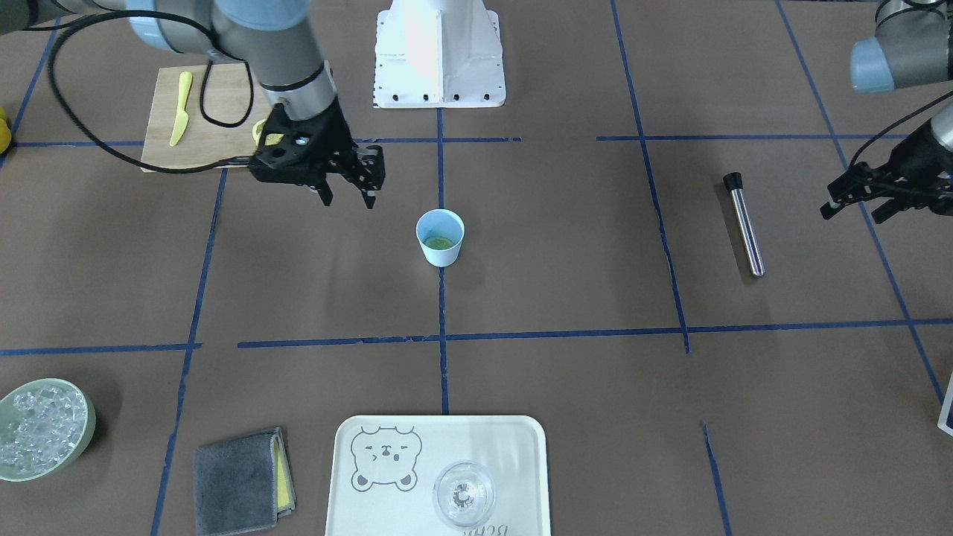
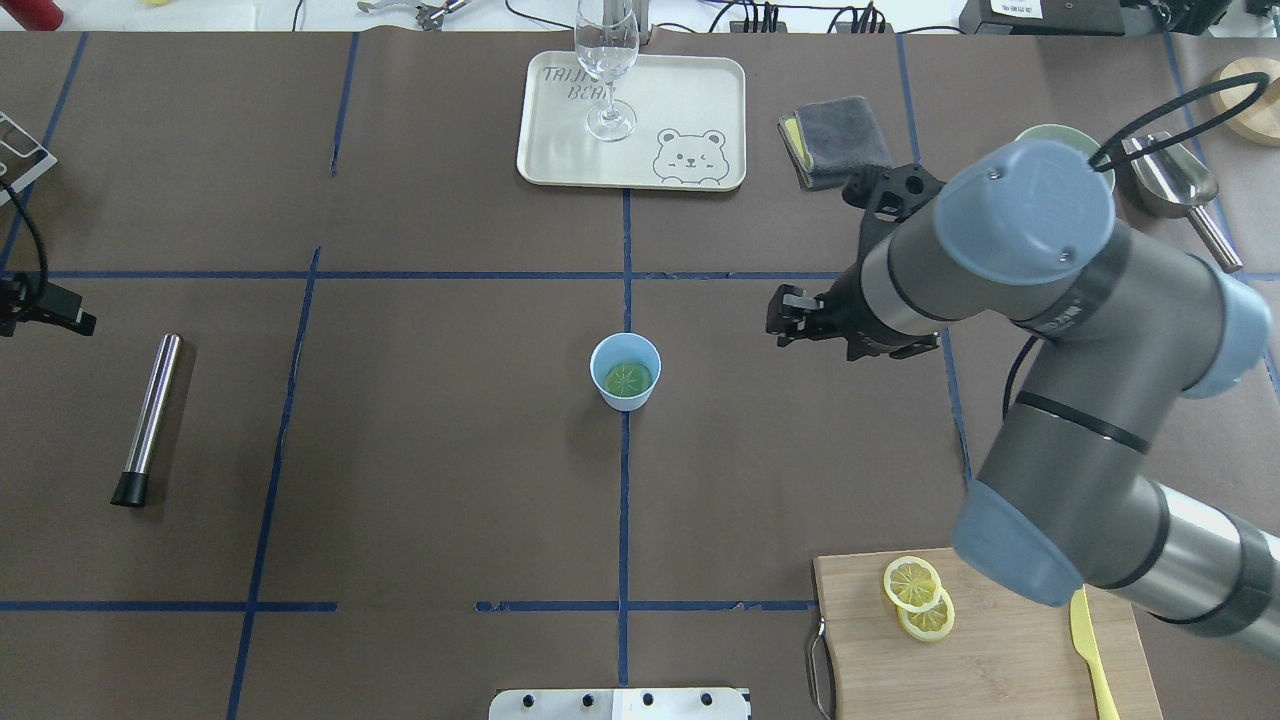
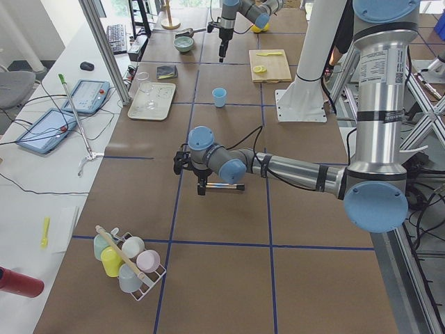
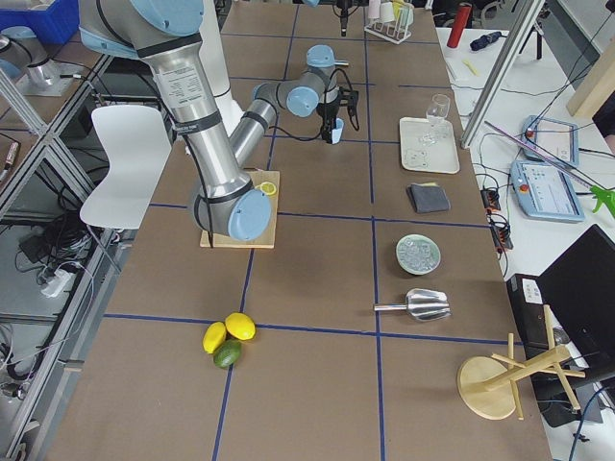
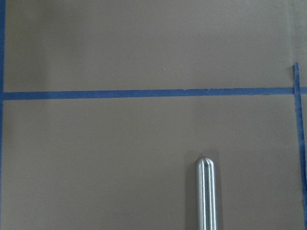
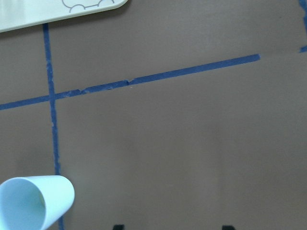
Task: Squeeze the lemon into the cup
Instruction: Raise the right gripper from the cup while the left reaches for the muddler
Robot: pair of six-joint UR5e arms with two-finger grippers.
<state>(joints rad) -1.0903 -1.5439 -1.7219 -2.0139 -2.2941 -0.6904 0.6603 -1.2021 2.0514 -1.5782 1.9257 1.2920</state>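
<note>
The cup point(image 2: 626, 372) stands upright at the middle of the desk point(image 2: 440, 450), on the blue tape line. In the overhead view a lemon slice point(image 2: 628, 378) lies flat on its bottom, its segments visible though tinted greenish against the blue wall. Taking the cup as the dial's centre in that view, the right end effector point(image 2: 783, 316) hovers at about 3 o'clock, well apart from the cup and above the desk. Its fingers are spread and carry nothing; the right wrist camera shows both dark tips wide apart at the bottom edge, with the cup's rim at lower left. Two spare slices point(image 2: 918, 598) overlap on the cutting board point(image 2: 980, 650) at roughly 4 o'clock, beside the yellow knife point(image 2: 1090, 650). The left end effector point(image 1: 856, 207) hangs far out at 9 o'clock near the metal rod point(image 2: 148, 415); its fingers look apart and empty in the front view. Judging by this, the main work appears unfinished, though a slice is already in the cup and released. Whether juice was pressed out cannot be told. Picking up the metal rod with the left arm seems to come next.
</note>
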